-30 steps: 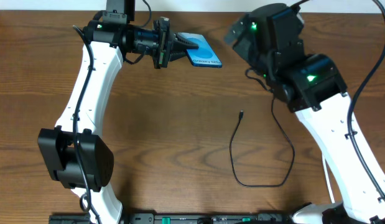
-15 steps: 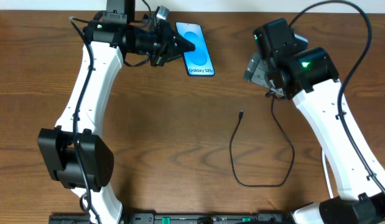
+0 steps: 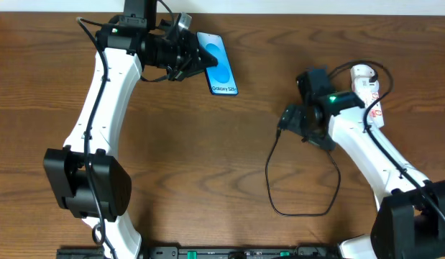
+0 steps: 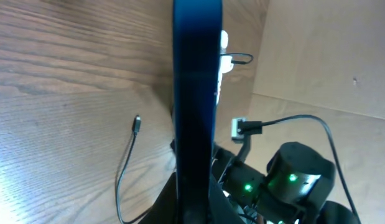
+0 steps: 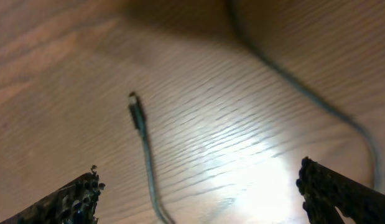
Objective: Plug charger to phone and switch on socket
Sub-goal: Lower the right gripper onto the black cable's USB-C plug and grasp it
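Three views, one moment.

**Overhead.**
- Phone (image 3: 221, 68): at 12 o'clock, held above the counter (image 3: 208, 165), screen up and tilted. Its long edge is clamped in the left claw (image 3: 210, 61).
- Socket (image 3: 366, 80): white strip at 2 o'clock, partly under the right arm.
- Charger (image 3: 268, 169): black cable looping at 4 o'clock. Its free end rises toward the right claw (image 3: 285, 124), which hangs over it near 3 o'clock. The far end is hidden, so I cannot tell whether it is plugged into the strip.

**Left wrist.**
- Phone (image 4: 195, 93): edge-on, a dark vertical bar gripped at 6 o'clock by the left claw (image 4: 192, 202).
- Charger (image 4: 125, 163): at 8 o'clock, lying loose on the wood.
- Socket (image 4: 222, 59): a white sliver at 1 o'clock behind the phone.

**Right wrist.**
- Right claw (image 5: 198, 174): spread wide and empty, with one finger at 8 o'clock and the other at 4 o'clock.
- Charger (image 5: 137, 115): connector tip flat on the counter at 10 o'clock, nearer the 8 o'clock finger, touching neither.

**Step in hand, as judged:** picking up the connector, with the phone held ready.

**Next move calls for:** centring the tip between the fingers, lowering, then a narrow pinch just behind the tip so it can be steered into the phone's port. The switch is not yet reached.
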### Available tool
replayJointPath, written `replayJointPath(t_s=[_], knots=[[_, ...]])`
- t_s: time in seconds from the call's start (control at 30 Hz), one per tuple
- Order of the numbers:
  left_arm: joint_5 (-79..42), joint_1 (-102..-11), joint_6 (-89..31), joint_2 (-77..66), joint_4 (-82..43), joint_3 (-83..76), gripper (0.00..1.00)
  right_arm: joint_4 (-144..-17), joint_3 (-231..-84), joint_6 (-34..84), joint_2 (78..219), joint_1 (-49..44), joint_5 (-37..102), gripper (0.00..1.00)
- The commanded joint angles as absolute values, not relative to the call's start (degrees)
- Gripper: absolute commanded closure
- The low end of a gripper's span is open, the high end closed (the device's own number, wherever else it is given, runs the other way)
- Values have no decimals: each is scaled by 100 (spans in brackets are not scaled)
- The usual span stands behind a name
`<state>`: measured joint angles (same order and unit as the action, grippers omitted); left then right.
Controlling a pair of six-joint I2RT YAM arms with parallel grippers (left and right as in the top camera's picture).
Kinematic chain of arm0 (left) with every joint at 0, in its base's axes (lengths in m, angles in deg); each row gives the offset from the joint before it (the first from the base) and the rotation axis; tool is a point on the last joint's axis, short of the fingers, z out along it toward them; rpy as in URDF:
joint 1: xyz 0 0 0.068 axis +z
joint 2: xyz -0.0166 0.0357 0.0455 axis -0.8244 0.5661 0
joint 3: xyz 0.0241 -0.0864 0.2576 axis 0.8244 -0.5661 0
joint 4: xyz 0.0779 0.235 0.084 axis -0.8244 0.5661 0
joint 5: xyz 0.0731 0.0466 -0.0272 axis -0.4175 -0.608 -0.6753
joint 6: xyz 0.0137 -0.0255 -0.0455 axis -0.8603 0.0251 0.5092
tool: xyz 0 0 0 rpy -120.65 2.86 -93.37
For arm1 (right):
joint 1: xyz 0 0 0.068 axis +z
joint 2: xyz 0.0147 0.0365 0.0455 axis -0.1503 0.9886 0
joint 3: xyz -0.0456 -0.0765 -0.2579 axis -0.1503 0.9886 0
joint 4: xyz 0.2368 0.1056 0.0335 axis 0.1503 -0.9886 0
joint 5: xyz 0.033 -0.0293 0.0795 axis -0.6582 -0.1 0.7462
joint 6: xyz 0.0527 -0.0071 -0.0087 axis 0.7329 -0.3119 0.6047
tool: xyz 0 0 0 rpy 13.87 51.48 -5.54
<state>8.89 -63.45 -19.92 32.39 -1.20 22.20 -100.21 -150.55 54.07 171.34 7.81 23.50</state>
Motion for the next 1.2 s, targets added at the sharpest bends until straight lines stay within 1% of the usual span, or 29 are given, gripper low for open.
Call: replayJointPath(t_s=[0.0, 0.13, 0.17, 0.2, 0.23, 0.3, 0.33, 0.37, 0.57, 0.67, 0.7, 0.77, 0.9, 0.93, 1.07, 1.17], knots=[[946, -6314, -2095, 3082, -144, 2273, 93, -9818, -14747, 5329, 17141, 905, 2676, 1], [946, -6314, -2095, 3082, -142, 2273, 93, -9383, -14225, 5329, 17141, 979, 2654, 1], [946, -6314, -2095, 3082, -142, 2273, 93, -9315, -14146, 5329, 17141, 979, 2700, 2], [946, -6314, -2095, 3082, -142, 2273, 93, -9254, -14078, 5329, 17141, 979, 2733, 8], [946, -6314, -2097, 3082, -142, 2273, 93, -9221, -14041, 5329, 17141, 979, 2759, 10], [946, -6314, -2095, 3082, -142, 2273, 93, -9073, -13921, 5329, 17141, 984, 2894, 22], [946, -6314, -2097, 3082, -142, 2273, 92, -9066, -13901, 5329, 17141, 984, 2903, 25], [946, -6314, -2097, 3082, -142, 2273, 93, -9068, -13873, 5329, 17143, 984, 2901, 27], [941, -6314, -2095, 3082, -144, 2273, 93, -8776, -13820, 5335, 17185, 984, 2877, 28], [751, -6314, -2093, 3082, -94, 2273, 93, -8369, -13820, 5486, 17250, 984, 2873, 36], [755, -6314, -2093, 3082, -63, 2273, 93, -8203, -13820, 5506, 17311, 984, 2870, 40], [758, -6314, -2091, 3082, -52, 2273, 93, -8098, -13820, 5560, 17394, 984, 2868, 47], [758, -6314, -2091, 3082, -50, 2273, 93, -7901, -13820, 5593, 17665, 984, 2897, 57], [758, -6314, -2091, 3082, -50, 2273, 93, -7886, -13820, 5593, 17731, 984, 2903, 59], [755, -6314, -2091, 3082, -32, 2273, 93, -7816, -13820, 5635, 17838, 977, 2945, 59], [755, -6314, -2091, 3082, -32, 2273, 93, -7713, -13820, 5635, 17838, 977, 2945, 61]])
